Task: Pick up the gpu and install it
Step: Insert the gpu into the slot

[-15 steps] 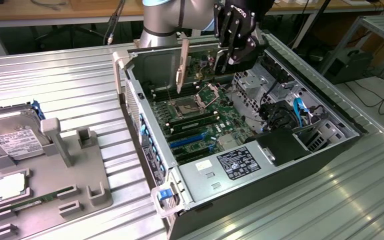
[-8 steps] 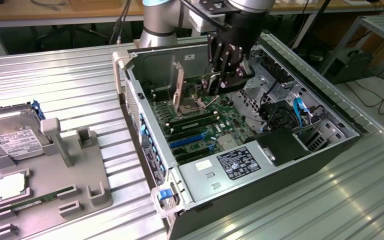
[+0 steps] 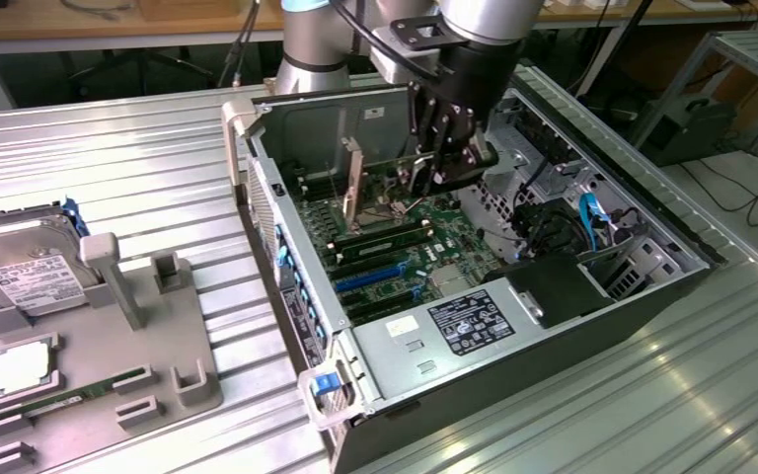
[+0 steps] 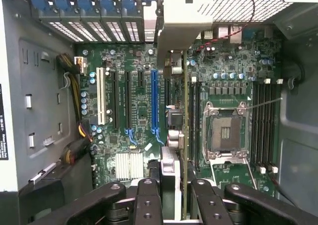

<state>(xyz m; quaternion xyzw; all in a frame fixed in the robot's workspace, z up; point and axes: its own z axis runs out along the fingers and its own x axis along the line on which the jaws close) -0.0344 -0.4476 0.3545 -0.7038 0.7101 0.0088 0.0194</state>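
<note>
Claw (image 4: 175, 192) is clamped on the gpu (image 4: 175, 135), one finger on each flat face. It holds the card on edge inside the case (image 3: 537, 375), over the board (image 4: 124, 130). The bracket (image 4: 184, 21) points at the case's rear wall. The card runs alongside the blue slot (image 4: 154, 101), and I cannot tell whether its lower edge touches any slot.

It is likely light and stiff, but fragile. Parts standing off its faces would not bear a squeeze, and the contact edge should stay untouched. Bare card near the upper edge looks the safest hold. Smooth faces could slip if the card meets resistance.

An empty socket (image 4: 224, 130) and wiring (image 4: 75, 106) lie close by, so room is tight. The case lies on a ribbed metal table (image 3: 115, 168). Near, at the exterior view's left, a grey tray (image 3: 155, 336) carries a drive (image 3: 24, 276). A bench (image 3: 37, 30) stands far behind.
</note>
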